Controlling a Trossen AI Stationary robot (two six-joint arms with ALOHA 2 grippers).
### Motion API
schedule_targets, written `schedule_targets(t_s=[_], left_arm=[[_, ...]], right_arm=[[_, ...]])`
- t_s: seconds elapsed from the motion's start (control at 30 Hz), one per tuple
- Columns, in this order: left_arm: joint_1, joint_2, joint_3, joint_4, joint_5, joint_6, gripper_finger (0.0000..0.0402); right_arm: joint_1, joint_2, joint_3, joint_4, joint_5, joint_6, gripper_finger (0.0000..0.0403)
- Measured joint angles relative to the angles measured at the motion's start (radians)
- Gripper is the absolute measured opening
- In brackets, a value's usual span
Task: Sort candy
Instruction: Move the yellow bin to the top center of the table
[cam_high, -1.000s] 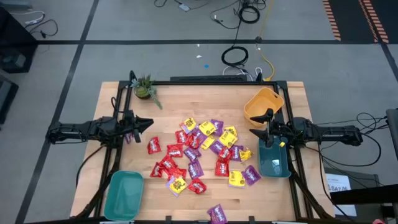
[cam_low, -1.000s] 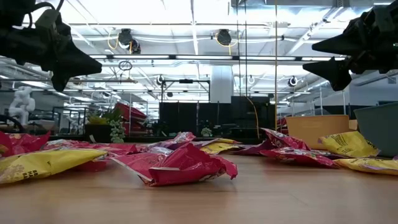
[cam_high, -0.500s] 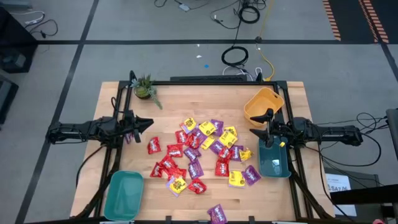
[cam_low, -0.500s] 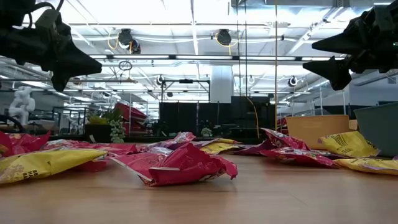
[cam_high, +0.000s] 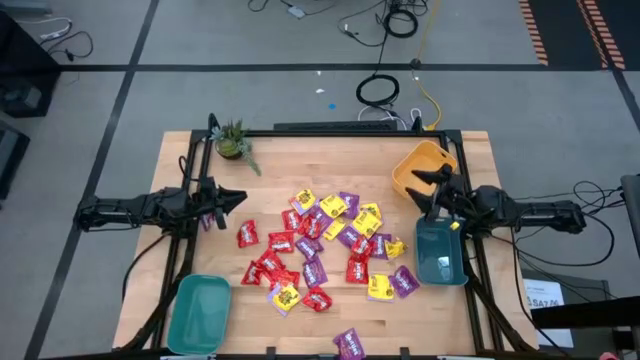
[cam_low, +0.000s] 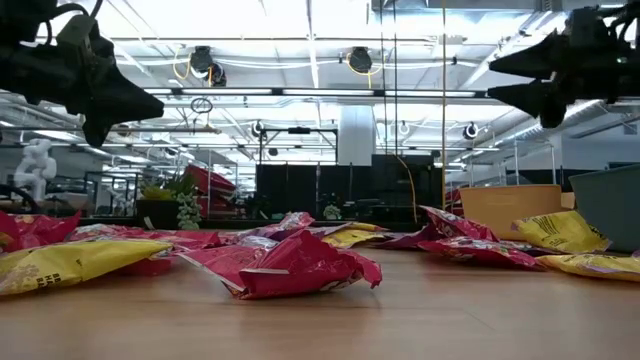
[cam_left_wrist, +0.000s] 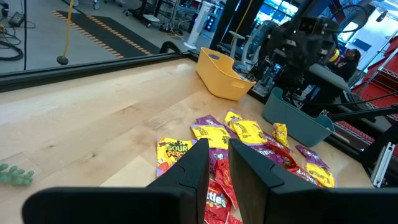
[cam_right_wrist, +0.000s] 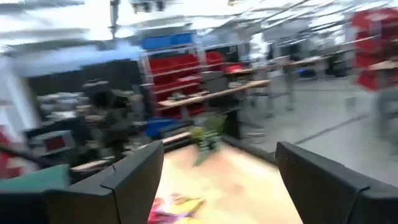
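High view: the candy (cam_high: 322, 245) lies in a loose heap at the middle of the wooden worktop (cam_high: 280, 170), with one purple packet (cam_high: 349, 343) apart at the near edge.
Candy look: small, shiny, flat packets in red, purple and yellow, crinkled and partly overlapping.
Left hand (cam_high: 236, 198): raised over the worktop's left side, left of the heap, fingers nearly together with a narrow gap, grasping nothing.
Right hand (cam_high: 427, 183): raised at the right side, fingers spread wide, released, between the yellow bin (cam_high: 418, 165) and the teal bin (cam_high: 441, 256).
Second teal bin (cam_high: 200, 310): near-left corner.
Small plant (cam_high: 233, 140): far-left corner.
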Motion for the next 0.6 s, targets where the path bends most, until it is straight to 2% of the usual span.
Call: schedule_targets(t_s=[0.2,0.3,0.4,0.47,0.53,0.6], left_arm=[[0.000,0.000,0.000,0.000,0.000,0.000,0.0070],[0.000,0.000,0.000,0.000,0.000,0.000,0.0070],[0.000,0.000,0.000,0.000,0.000,0.000,0.0070],[0.000,0.000,0.000,0.000,0.000,0.000,0.0070],[0.000,0.000,0.000,0.000,0.000,0.000,0.0070],[0.000,0.000,0.000,0.000,0.000,0.000,0.0070]], right_arm=[[0.000,0.171,0.208,-0.071,0.120,-0.097,0.0304],[0.000,0.319,0.371,-0.187,0.273,-0.048,0.0304],[-0.021,0.491,0.568,-0.361,0.410,0.111,0.0304],[-0.055,0.605,0.701,-0.503,0.470,0.286,0.0304],[-0.105,0.712,0.840,-0.690,0.485,0.498,0.0304],[-0.170,0.815,0.976,-0.905,0.434,0.731,0.0304]])
